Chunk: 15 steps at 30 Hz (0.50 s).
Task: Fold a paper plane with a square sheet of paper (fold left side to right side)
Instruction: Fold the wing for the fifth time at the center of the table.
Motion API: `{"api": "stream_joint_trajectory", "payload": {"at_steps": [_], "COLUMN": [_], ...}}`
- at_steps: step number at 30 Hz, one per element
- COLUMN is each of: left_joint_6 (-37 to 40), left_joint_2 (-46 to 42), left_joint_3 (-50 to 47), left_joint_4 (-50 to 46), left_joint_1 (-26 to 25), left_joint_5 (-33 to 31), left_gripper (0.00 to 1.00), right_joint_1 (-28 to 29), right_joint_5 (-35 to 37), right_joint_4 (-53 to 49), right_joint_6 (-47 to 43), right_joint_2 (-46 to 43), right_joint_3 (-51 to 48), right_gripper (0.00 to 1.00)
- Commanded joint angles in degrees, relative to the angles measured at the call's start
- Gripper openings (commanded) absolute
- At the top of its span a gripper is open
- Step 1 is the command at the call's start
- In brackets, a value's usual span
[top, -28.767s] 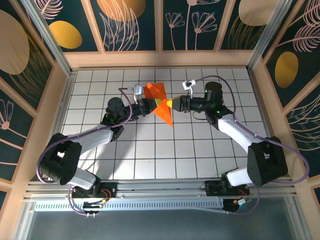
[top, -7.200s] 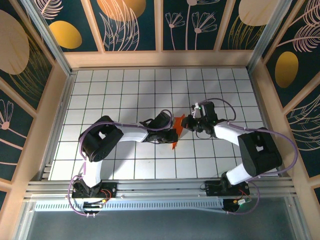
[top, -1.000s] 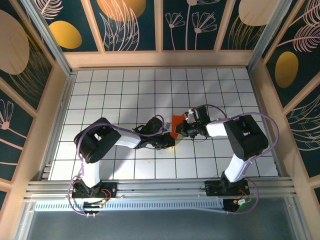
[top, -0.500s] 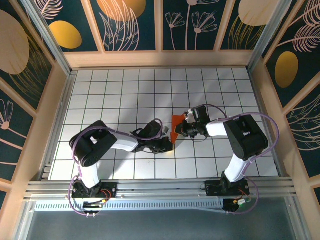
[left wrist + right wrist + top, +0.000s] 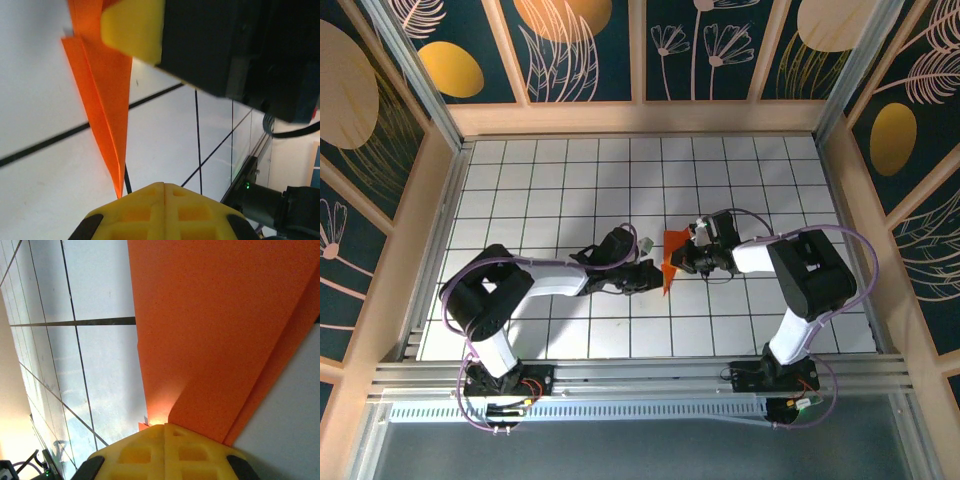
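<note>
The narrow, creased bright orange paper plane (image 5: 669, 262) sits near the middle of the white gridded table (image 5: 520, 180). The right gripper (image 5: 686, 258) is clamped onto its wider part. The left gripper (image 5: 650, 276) is closed on nothing, its yellow fingertips (image 5: 150, 205) just beside the pointed tip. Folding looks nearly finished. The next move probably calls for pressing a crease or a gentle release. I cannot tell whether the left gripper touches the paper, or whether the plane rests on the table.
</note>
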Motion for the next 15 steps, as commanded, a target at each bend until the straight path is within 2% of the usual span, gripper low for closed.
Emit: {"api": "stream_joint_trajectory", "payload": {"at_steps": [1, 8, 15], "left_joint_6": [3.29, 5.25, 3.96], "left_joint_2": [3.69, 9.14, 10.31], "left_joint_3": [3.81, 7.03, 4.51], "left_joint_4": [-2.89, -4.46, -2.79], "left_joint_1": [0.22, 0.26, 0.19], "left_joint_5": [1.86, 1.08, 0.73], "left_gripper": [0.01, 0.00, 0.00], "right_joint_1": [0.62, 0.85, 1.02], "right_joint_5": [6.08, 5.76, 4.69], "right_joint_4": [-6.60, -6.60, -6.79], "right_joint_6": [-1.08, -1.16, -1.26], "right_joint_2": [3.43, 3.35, 2.76], "right_joint_3": [-1.19, -1.01, -0.01], "right_gripper": [0.00, 0.00, 0.00]}}
